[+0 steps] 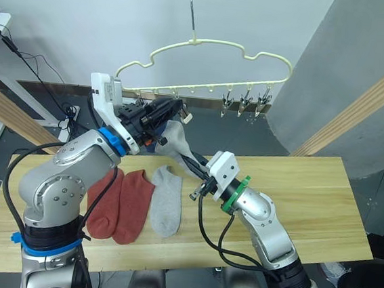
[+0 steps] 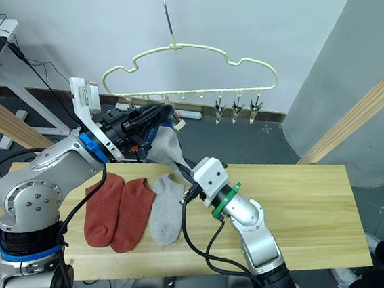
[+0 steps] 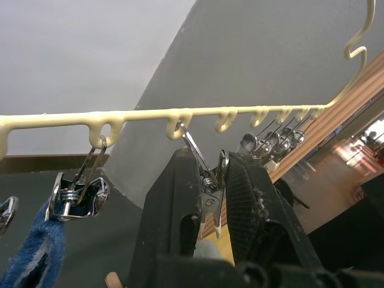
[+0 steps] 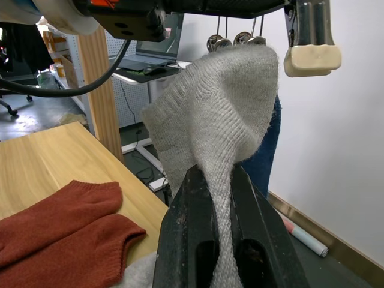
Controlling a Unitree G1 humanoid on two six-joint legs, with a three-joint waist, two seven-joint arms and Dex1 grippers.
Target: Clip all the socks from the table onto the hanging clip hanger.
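The left gripper [image 3: 213, 201] squeezes a metal clip [image 3: 207, 180] on the clip hanger [image 1: 208, 50], apparently to open it, while the right gripper [image 4: 219, 207], clamped on a grey sock [image 4: 216, 120], lifts its cuff there.

The pale yellow clip hanger [image 1: 206, 67], wavy like a cloud along its top, hangs from a metal hook above the far edge of the desk [image 1: 296, 195]. Three metal clips [image 1: 245, 103] dangle free at its right end. A clip [image 3: 207, 180] nearer the left is squeezed between the left hand's [image 3: 217, 198] fingers. Beside it, a blue sock [image 3: 33, 252] hangs from another clip. One light grey sock [image 4: 216, 126] is held up under the hanger, pinched by the right hand [image 4: 219, 240]. On the light wooden desk lie two rust-red socks [image 1: 120, 202] side by side, with a second light grey sock [image 1: 166, 199] just beside them.
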